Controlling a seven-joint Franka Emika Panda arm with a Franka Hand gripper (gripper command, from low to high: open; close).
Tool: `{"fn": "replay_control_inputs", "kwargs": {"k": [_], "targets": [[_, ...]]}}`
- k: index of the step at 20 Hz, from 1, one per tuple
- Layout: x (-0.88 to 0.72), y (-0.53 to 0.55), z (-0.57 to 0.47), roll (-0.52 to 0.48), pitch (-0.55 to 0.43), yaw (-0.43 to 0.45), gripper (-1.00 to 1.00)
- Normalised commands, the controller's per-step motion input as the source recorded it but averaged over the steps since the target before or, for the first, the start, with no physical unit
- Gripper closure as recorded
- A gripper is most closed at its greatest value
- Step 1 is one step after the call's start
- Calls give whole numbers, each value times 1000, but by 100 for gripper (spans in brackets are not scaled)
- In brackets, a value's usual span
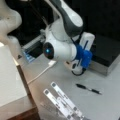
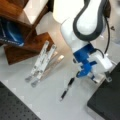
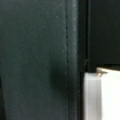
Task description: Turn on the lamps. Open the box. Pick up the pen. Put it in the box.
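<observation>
A: Box first. Where is it?

B: The box (image 1: pixel 106 53) sits closed on the tabletop (image 1: pixel 105 105) at a front view's right, black lid flat, silver-grey side facing the pen. In a front view its dark corner (image 2: pixel 107 102) fills the bottom right. The wrist view is almost all black lid (image 3: pixel 32 60), stitched seam running top to bottom, with a pale surface at bottom right.

A: Pen?

B: The pen (image 1: pixel 88 89) lies flat on the tabletop, apart from the box, nothing touching it. In a front view it (image 2: pixel 67 88) lies slantwise, just below the blue part of the arm.

A: End effector?

B: The end effector (image 1: pixel 76 68) hangs low at the box's front edge, under the blue mount (image 1: pixel 83 56), near the pen but clear of it. In a front view it (image 2: pixel 86 75) is beside the box's corner. Fingers are parted, and nothing shows as held.

A: Surroundings?

B: Two flat white strips (image 1: pixel 63 102) lie side by side toward a front view's bottom, well apart from the box; they appear again in a front view (image 2: pixel 41 62), leaning off a wooden shelf unit (image 2: pixel 27 47). A white cable (image 1: pixel 41 73) runs across the tabletop to a plug by the arm. Pale wooden block (image 1: pixel 11 82) at a front view's left.
</observation>
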Motion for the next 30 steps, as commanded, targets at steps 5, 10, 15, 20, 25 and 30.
{"fn": "replay_control_inputs", "kwargs": {"k": [5,10,15,20,25,30], "targets": [[64,-92,-41,102,-43,69,100],[69,-134,-39,94,-39,90,100],[60,-141,-29,90,-26,113,100],[53,-111,-15,87,-13,129,100],[51,-103,12,71,-2,126,100],[27,-75,76,23,26,131,100]]}}
